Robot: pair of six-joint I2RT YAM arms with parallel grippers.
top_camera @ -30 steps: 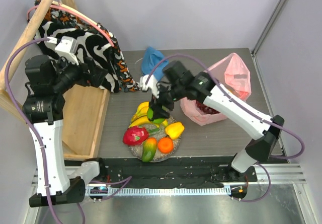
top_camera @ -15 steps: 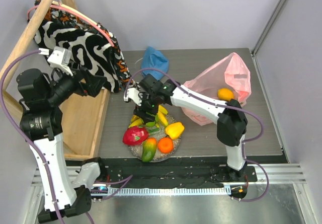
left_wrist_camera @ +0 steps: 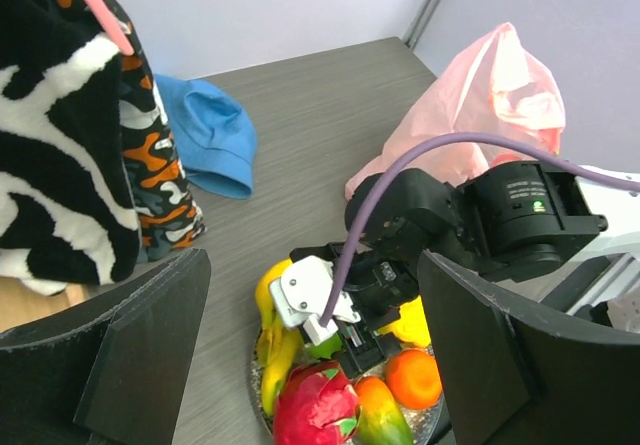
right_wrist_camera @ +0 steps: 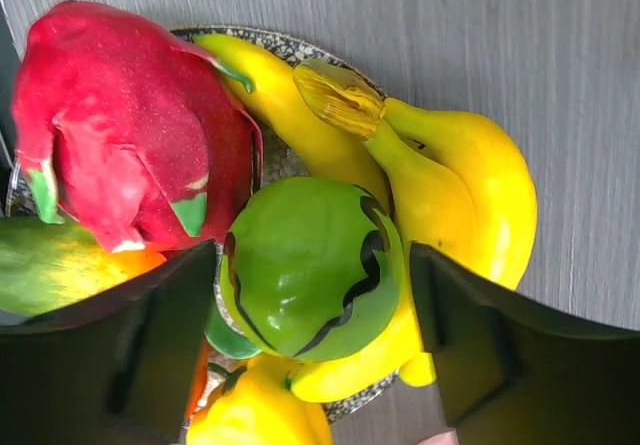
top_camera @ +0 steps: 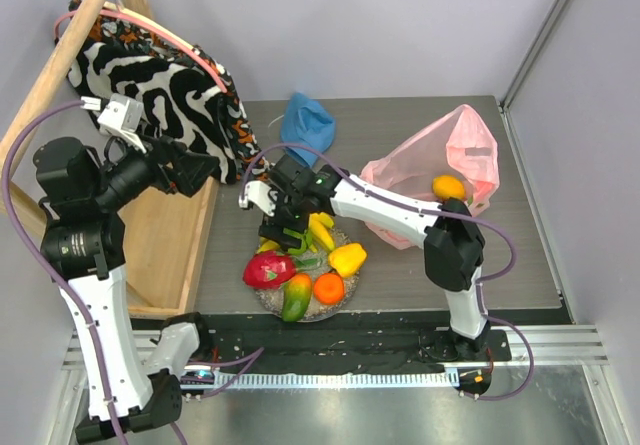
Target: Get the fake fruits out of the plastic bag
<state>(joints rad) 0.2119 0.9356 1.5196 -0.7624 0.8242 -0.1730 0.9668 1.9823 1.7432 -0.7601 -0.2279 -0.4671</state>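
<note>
My right gripper (top_camera: pixel 288 237) (right_wrist_camera: pixel 315 295) hangs open over a speckled plate (top_camera: pixel 342 307). The green watermelon (right_wrist_camera: pixel 300 275) (left_wrist_camera: pixel 325 345) lies between its fingers, resting on the yellow banana bunch (right_wrist_camera: pixel 450 185) (top_camera: pixel 320 230), with a small gap on each side. Also on the plate are a red dragon fruit (top_camera: pixel 268 269) (right_wrist_camera: pixel 120 135), a mango (top_camera: pixel 296 297), an orange (top_camera: pixel 328 287) and a yellow pepper (top_camera: pixel 347 258). The pink plastic bag (top_camera: pixel 455 150) (left_wrist_camera: pixel 490 85) lies at the right with an orange-yellow fruit (top_camera: pixel 448 187) inside. My left gripper (top_camera: pixel 195 165) (left_wrist_camera: pixel 315 315) is raised, open and empty.
A blue cloth (top_camera: pixel 307 120) lies behind the plate. Black-and-white patterned fabric (top_camera: pixel 170 85) hangs on a wooden frame (top_camera: pixel 160 235) at the left. Grey walls close in the back and right of the table.
My right gripper has come down over the plate with the green watermelon; its jaws now stand apart from it. The left arm shifted slightly.
</note>
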